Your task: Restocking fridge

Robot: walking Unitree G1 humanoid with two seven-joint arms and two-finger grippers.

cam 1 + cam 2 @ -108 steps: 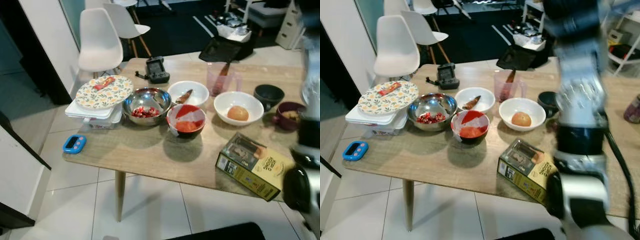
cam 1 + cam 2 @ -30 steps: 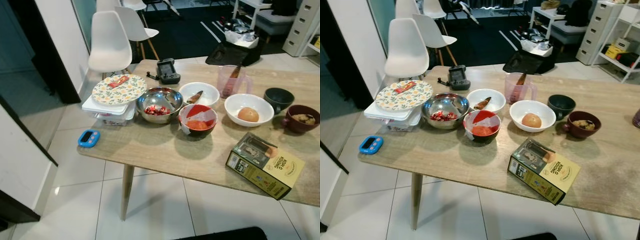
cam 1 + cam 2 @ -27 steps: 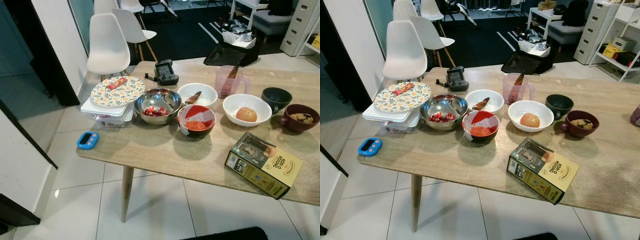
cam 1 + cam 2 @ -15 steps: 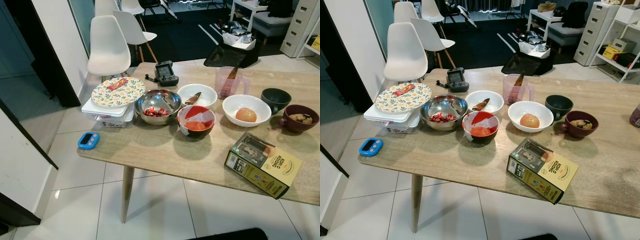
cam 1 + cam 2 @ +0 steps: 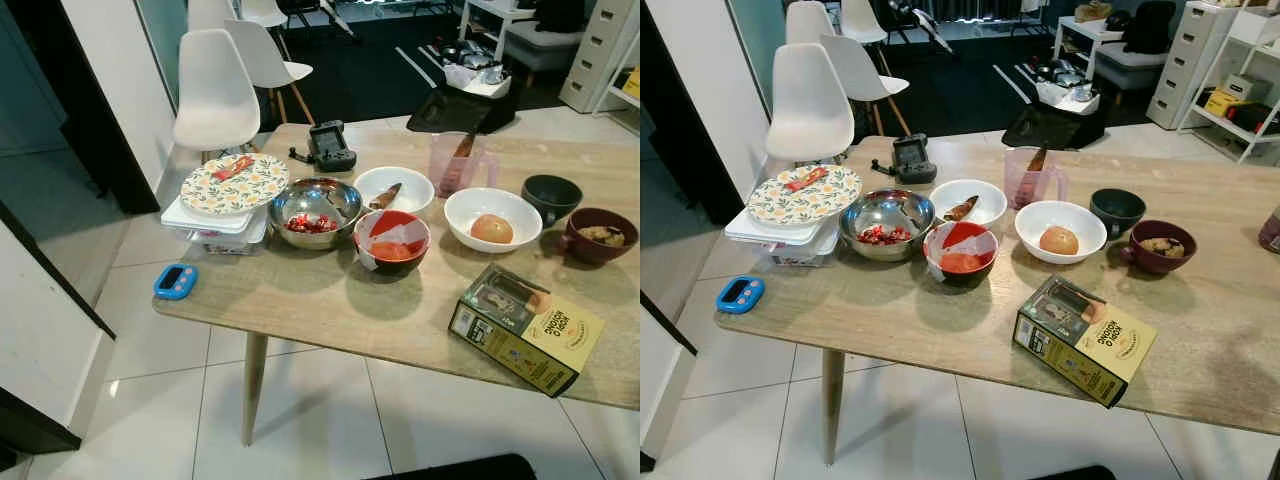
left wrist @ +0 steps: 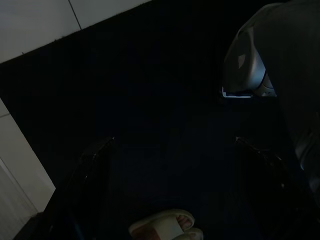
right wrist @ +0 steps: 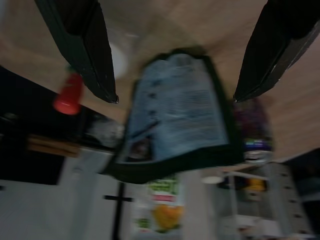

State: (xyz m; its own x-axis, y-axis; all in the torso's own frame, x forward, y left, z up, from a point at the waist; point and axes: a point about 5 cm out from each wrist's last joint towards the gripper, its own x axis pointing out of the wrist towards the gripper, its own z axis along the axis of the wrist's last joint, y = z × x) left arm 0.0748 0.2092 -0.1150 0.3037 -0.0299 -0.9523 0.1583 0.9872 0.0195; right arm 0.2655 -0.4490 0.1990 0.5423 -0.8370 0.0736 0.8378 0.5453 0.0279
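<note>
A wooden table (image 5: 300,300) carries a floral plate (image 5: 233,184) on a white container, a steel bowl (image 5: 314,211) of red pieces, a film-covered red bowl (image 5: 392,240), a white bowl (image 5: 493,217) with an orange ball, a pink jug (image 5: 453,163) and a yellow-green box (image 5: 525,328). My right gripper (image 7: 174,97) is open over the table, its fingers spread above a blurred blue-grey packet (image 7: 175,110). The left gripper (image 6: 170,142) hangs open in a dark spot low over the floor, with a slipper (image 6: 162,227) beneath it.
A blue timer (image 5: 175,281) lies at the table's left corner and a black device (image 5: 331,146) at its back edge. A dark bowl (image 5: 551,193) and a maroon cup (image 5: 602,231) stand on the right. White chairs (image 5: 214,95) stand behind the table. A white panel (image 5: 40,350) is on my left.
My right arm, which blocked the right side of the eye views 3.6 s ago, has left them. Over the last second the camera shifted only slightly; the table items have not moved.
</note>
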